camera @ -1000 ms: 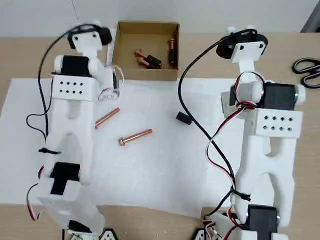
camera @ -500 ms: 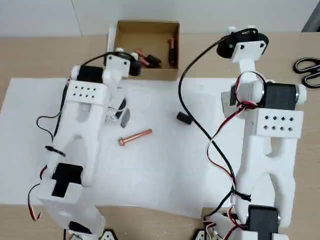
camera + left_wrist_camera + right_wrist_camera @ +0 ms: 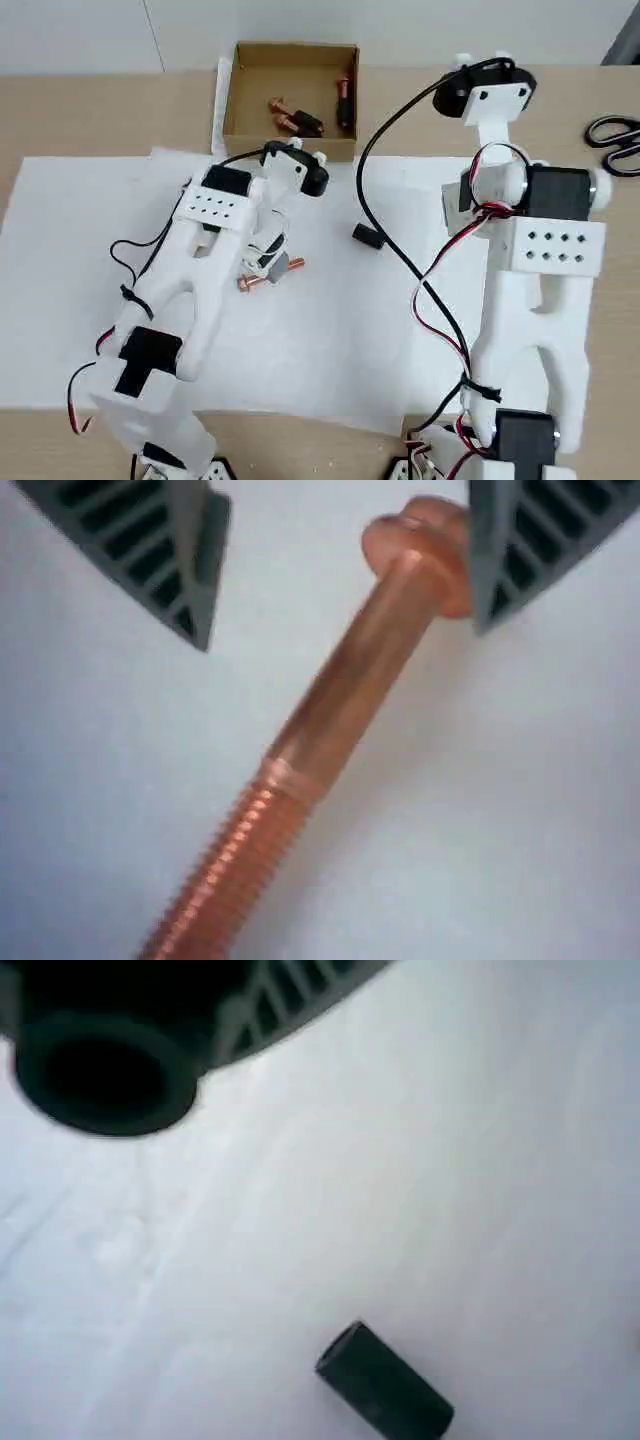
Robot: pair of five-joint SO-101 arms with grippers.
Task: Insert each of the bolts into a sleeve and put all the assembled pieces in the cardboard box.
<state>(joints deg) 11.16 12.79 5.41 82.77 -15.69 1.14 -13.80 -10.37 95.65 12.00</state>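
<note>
Bolt [image 3: 350, 700] lies between the left jaws, spread, newly swung over it; right jaws: cannot tell.

High view down over table [image 3: 60, 110]; wrist views close above sheet [image 3: 340, 340].

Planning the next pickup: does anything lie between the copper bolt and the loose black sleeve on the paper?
No. In the high view, the stretch from the bolt to the sleeve is bare white paper.
</note>
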